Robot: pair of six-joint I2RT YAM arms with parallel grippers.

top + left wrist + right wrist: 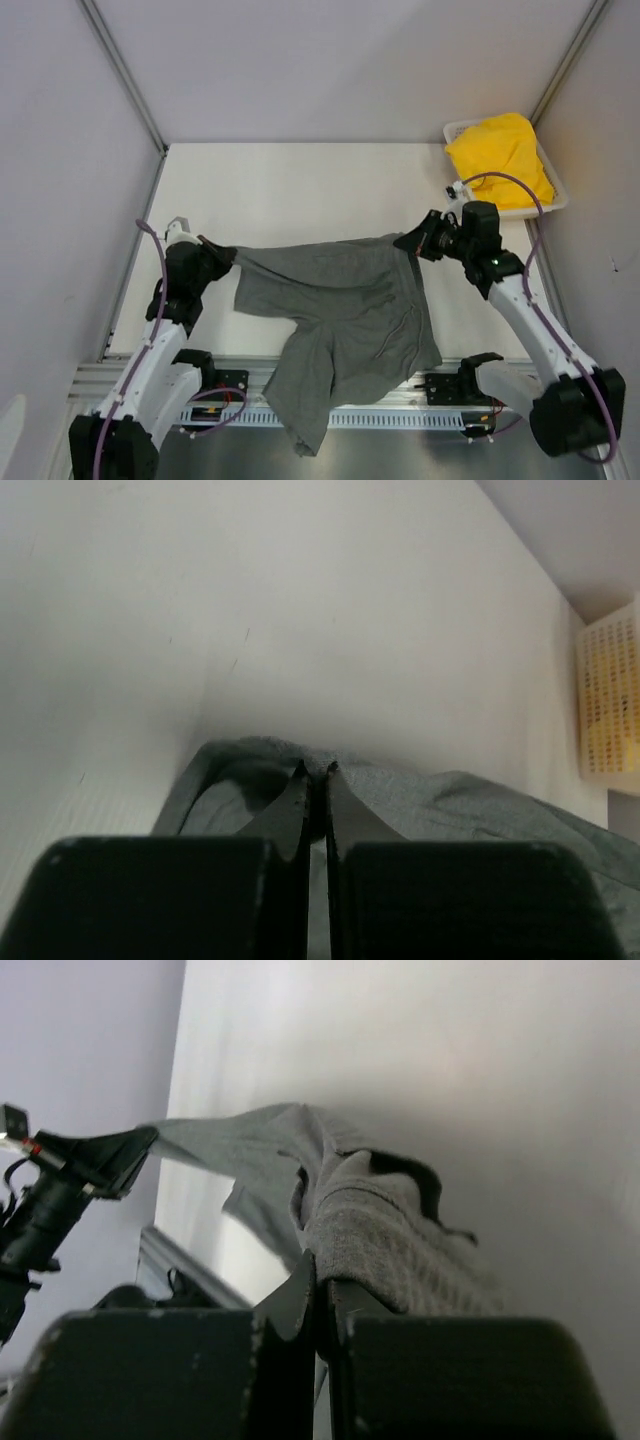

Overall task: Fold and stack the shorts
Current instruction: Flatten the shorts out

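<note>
Soft, creased grey shorts [340, 300] of knit cloth, strung by the waistband between left gripper [228, 256] and right gripper [410, 240], both pinched tight on the fabric. Legs sagging below, one over the near table edge. Pinch points partly hidden by folds. Beyond the right gripper, crumpled yellow shorts [505, 155] in a white mesh basket [452, 128]. Smooth white table [300, 190], plain pale walls [300, 60].

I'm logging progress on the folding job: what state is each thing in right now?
Grey shorts: unfolded, stretched between both grippers.
Yellow shorts: bunched up in the basket, not folded.
Basket: upright, holding the yellow shorts.
Left gripper: shut on the grey shorts.
Right gripper: shut on the grey shorts.
</note>
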